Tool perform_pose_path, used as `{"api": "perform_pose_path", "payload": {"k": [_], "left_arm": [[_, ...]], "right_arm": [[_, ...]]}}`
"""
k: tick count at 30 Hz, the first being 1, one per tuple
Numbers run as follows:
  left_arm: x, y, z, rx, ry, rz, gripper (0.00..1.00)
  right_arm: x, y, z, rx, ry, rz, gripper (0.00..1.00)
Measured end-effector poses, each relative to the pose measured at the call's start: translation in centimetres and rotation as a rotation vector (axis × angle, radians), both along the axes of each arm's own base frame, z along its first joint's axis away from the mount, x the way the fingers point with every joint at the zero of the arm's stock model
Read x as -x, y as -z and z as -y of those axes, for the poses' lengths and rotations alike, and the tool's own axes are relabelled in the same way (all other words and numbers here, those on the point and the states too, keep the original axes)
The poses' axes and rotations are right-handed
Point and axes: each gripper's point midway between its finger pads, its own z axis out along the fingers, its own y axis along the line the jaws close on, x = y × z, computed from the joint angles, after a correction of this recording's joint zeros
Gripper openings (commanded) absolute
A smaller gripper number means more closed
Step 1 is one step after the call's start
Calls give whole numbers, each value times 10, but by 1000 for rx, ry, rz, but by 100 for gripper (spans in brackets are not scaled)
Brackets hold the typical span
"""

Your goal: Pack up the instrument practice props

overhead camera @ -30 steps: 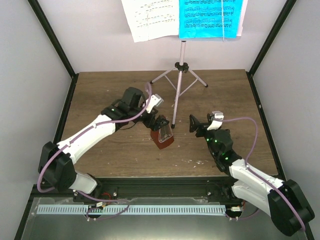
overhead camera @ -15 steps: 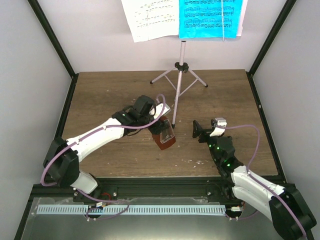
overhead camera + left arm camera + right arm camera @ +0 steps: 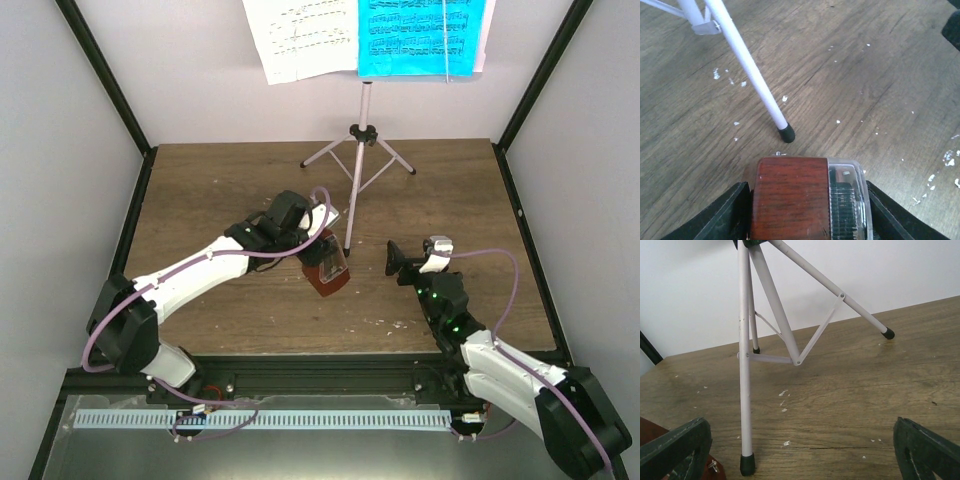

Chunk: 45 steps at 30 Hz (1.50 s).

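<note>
Clamping the small brown pyramid metronome with its clear cover (image 3: 326, 270) by its two sides in my left jaws, I have it near the middle of the wooden desk (image 3: 220, 180), just beside the front foot of the pale pink tripod music stand (image 3: 354, 200). My right jaws are wide apart and empty, facing that same leg. I judge the packing is only at its beginning: the stand is upright and unfolded, and the white music sheet (image 3: 300, 38) and the cyan music sheet (image 3: 420, 35) are not yet taken from it.

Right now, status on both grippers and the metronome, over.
Left gripper shut on metronome. Right gripper open, empty, facing music stand. Its front leg close ahead of metronome, not touching.
</note>
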Motion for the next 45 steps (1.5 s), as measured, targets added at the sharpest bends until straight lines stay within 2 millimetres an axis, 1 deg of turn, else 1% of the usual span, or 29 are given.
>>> {"api": "perform_pose_path", "payload": {"k": [5,7,10,12,14,16,18,21,24,25,26,28,31,32,33,34,35,36,37,38,40,41,43,45], "left_arm": [[2,-1,-7,-45,-118,16,36],[7,-2,-12,-68,-177,8,40],[20,-3,-24,-97,-265,-17,53],[32,-2,-28,-105,-304,-36,66],[43,-1,-26,-102,-312,-53,79],[53,0,-20,-84,-307,-74,87],[62,2,-13,-73,-291,-95,92],[71,5,-8,-60,-276,-128,94],[77,-1,-14,-39,-284,-139,99],[79,-7,-17,-23,-287,-136,100],[81,-18,-21,7,-291,-127,100],[86,-49,-32,96,-295,-93,100],[89,-106,-54,272,-312,-13,100],[84,-121,-66,327,-333,13,100],[78,-129,-76,360,-361,29,100],[67,-133,-90,392,-402,41,100],[59,-130,-98,394,-434,42,100],[49,-122,-107,391,-469,34,100],[39,-109,-114,377,-502,14,100],[30,-89,-119,356,-528,-21,100],[19,-49,-126,309,-566,-98,100],[16,-24,-128,281,-581,-152,100],[16,17,-131,231,-603,-248,100],[19,44,-129,200,-604,-311,100]], "right_arm": [[0,-2,2,1,10,6,100],[0,-4,2,-4,10,14,100],[1,-6,2,-12,10,19,100],[1,-5,2,-16,12,15,100],[0,-3,3,-21,17,7,100],[0,-1,4,-27,26,-3,100],[-1,0,6,-27,35,-9,100],[-1,1,9,-31,51,-13,100],[-1,2,12,-35,68,-18,100],[-1,1,13,-37,72,-16,100],[-1,1,13,-37,75,-16,100],[0,0,14,-38,78,-14,100],[0,0,13,-39,75,-14,100],[0,0,12,-38,69,-13,100],[0,0,11,-37,61,-12,100],[1,-1,8,-35,45,-11,100],[2,-1,5,-30,25,-10,100],[3,-2,1,-22,-1,-11,100],[4,-3,-3,-19,-27,-8,100],[5,-6,-9,-19,-60,-2,100],[10,-11,-18,-19,-122,12,100],[12,-12,-24,-20,-161,15,100],[18,-12,-36,-18,-238,16,100],[25,-8,-51,-8,-334,2,100]]}}
